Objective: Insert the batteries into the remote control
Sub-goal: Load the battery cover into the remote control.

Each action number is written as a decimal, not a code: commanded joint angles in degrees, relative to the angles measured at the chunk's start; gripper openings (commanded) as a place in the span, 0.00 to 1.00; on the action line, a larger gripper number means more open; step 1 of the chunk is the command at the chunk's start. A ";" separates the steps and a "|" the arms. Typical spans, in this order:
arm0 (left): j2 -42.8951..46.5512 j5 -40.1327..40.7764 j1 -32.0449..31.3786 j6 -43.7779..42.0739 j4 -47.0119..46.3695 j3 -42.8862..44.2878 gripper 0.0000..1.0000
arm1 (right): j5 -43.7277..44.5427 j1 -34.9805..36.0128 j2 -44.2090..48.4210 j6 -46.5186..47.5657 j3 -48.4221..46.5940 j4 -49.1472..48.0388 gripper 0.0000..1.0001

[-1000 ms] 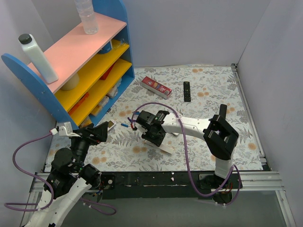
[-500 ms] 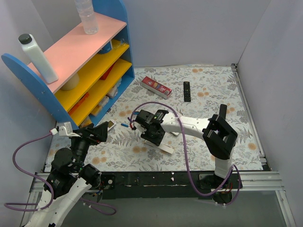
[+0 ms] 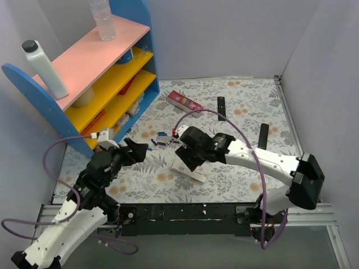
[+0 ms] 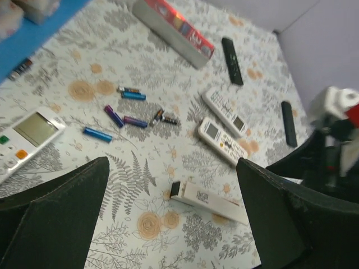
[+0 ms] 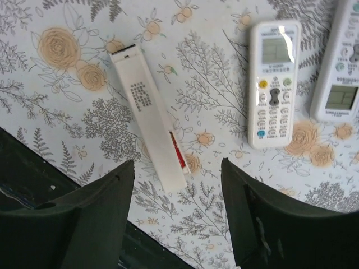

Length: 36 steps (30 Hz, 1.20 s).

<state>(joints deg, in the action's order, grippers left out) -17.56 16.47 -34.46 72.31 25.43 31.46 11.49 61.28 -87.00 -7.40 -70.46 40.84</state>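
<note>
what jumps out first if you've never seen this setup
The blue shelf with its pink top and yellow tiers fills the far left corner. Loose batteries lie scattered ahead of the open left claw, and the right claw hangs open above the slim white remote control.

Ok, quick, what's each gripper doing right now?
The left gripper is open, holding nothing.
The right gripper is open, holding nothing.

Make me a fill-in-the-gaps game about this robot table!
The left gripper and the right gripper are both ___.
Beside the slim remote, the right wrist view shows ___ wider remotes.
The bottle stands on the shelf, whose top board is ___.
Missing words: open; two; pink.
</note>
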 commanded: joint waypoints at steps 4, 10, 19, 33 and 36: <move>-22.84 -16.37 -0.08 2.22 -4.51 1.14 0.98 | 6.88 -2.30 15.35 -21.15 19.61 -11.63 0.69; -37.96 -24.46 -0.26 1.25 -9.08 2.20 0.98 | 7.76 -2.48 29.24 -33.11 35.53 -22.72 0.59; -50.54 -26.40 -3.16 1.43 -15.67 3.60 0.90 | 9.96 -2.56 39.98 -42.16 46.02 -29.58 0.49; -60.31 -23.59 -8.08 0.46 -17.34 6.33 0.72 | 6.01 -2.56 39.80 -46.48 51.73 -35.48 0.44; -60.75 -23.32 -8.26 0.46 -17.43 6.24 0.67 | 5.48 -2.56 39.37 -46.48 52.17 -36.18 0.43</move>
<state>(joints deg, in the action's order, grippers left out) -78.52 -8.05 -42.26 73.49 8.95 36.12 17.41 58.83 -47.31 -52.58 -19.07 8.29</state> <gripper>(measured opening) 0.704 0.438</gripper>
